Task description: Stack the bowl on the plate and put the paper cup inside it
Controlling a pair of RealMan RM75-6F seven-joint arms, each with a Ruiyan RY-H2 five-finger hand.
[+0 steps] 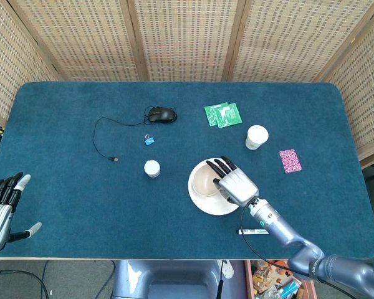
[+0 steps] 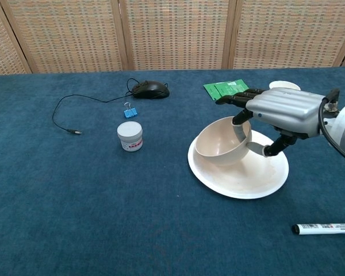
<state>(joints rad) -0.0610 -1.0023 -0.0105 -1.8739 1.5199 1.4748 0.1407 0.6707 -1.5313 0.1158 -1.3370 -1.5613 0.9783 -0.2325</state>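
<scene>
Your right hand (image 2: 284,112) grips the beige bowl (image 2: 221,141) by its rim, thumb outside and a finger inside, holding it over the left part of the white plate (image 2: 259,178). The bowl looks tilted, and you cannot tell from either view whether its base fully rests on the plate, so I judge the stacking nearly done but not released. The paper cup (image 1: 257,137) stands untouched on the bench (image 1: 68,187), well apart toward the far right; placing it in the bowl remains. In the chest view your hand hides all but the cup's rim. Your left hand (image 1: 1,208) idles empty, fingers apart, at the near left edge, partly cut off.
</scene>
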